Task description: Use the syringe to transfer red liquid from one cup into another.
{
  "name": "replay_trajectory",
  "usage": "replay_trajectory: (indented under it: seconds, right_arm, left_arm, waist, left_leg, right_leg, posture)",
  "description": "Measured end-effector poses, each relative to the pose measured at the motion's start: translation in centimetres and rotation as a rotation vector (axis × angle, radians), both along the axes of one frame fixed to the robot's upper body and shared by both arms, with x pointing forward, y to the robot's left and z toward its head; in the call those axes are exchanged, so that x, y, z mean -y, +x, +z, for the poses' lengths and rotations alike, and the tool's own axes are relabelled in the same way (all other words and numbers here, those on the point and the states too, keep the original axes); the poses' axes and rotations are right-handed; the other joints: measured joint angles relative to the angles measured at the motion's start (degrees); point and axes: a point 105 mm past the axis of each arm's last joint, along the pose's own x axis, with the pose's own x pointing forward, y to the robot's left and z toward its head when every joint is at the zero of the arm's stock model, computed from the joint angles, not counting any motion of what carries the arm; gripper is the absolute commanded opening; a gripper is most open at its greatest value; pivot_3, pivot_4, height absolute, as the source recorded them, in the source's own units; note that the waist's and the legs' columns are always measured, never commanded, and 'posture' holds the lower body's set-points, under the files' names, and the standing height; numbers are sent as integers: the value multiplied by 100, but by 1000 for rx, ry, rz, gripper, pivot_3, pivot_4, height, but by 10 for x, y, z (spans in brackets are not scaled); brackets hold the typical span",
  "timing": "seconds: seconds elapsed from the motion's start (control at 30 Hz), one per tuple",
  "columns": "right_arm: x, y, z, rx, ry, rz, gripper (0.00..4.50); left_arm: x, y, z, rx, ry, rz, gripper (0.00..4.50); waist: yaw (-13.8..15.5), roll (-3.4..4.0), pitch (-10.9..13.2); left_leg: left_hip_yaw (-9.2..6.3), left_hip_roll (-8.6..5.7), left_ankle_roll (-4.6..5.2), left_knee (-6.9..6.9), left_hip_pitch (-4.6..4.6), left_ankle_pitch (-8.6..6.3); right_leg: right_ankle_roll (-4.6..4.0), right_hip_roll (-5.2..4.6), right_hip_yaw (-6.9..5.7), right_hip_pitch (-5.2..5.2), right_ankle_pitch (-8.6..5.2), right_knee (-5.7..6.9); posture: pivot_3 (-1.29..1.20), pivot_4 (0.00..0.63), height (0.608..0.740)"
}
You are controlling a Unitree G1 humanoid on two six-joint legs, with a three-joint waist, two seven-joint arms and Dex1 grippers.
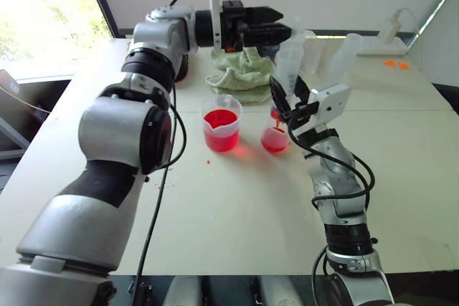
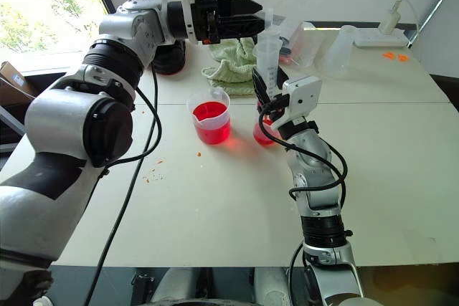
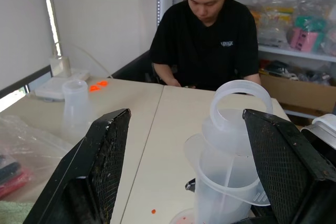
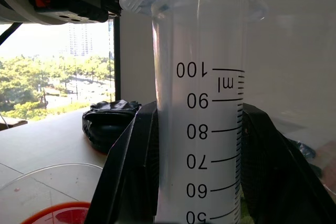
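Note:
A clear syringe (image 1: pixel 290 62) marked in ml stands upright, with my right gripper (image 1: pixel 287 107) shut on its barrel (image 4: pixel 199 108). Its tip points down over a small cup (image 1: pixel 275 138) holding red liquid. A larger beaker (image 1: pixel 221 123) of red liquid stands just left of that cup. My left gripper (image 1: pixel 285 24) is open at the syringe's top; its fingers (image 3: pixel 100 166) stand on either side of the plunger ring (image 3: pixel 240 102), with a gap on one side.
A green cloth (image 1: pixel 241 74) lies behind the beaker, and a black object (image 2: pixel 168 58) sits to its left. Clear plastic containers (image 1: pixel 345 54) and a power strip (image 1: pixel 380 42) stand at the back right. A person (image 3: pixel 210 40) sits across the table.

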Motion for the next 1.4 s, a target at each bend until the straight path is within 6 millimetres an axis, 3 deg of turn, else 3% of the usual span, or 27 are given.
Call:
replay_trajectory:
  seconds: [1.17,1.4]
  right_arm:
    - [12,9,-8,-12,-25,-41,1380]
    - [7,12,1,9,-37,-28,1380]
  left_arm:
    - [13,-1,-28,-6,86,-31,3576]
    - [26,-9,-57,-40,174,-112,3576]
  waist:
    - [3,0,0]
    - [-11,0,0]
  left_leg:
    - [1,0,0,1,0,0]
    - [2,3,-1,-1,-2,0]
  right_leg:
    - [0,-1,0,0,0,2]
    - [0,3,1,-4,0,3]
  posture:
    - [0,150,711]
    - [0,150,711]
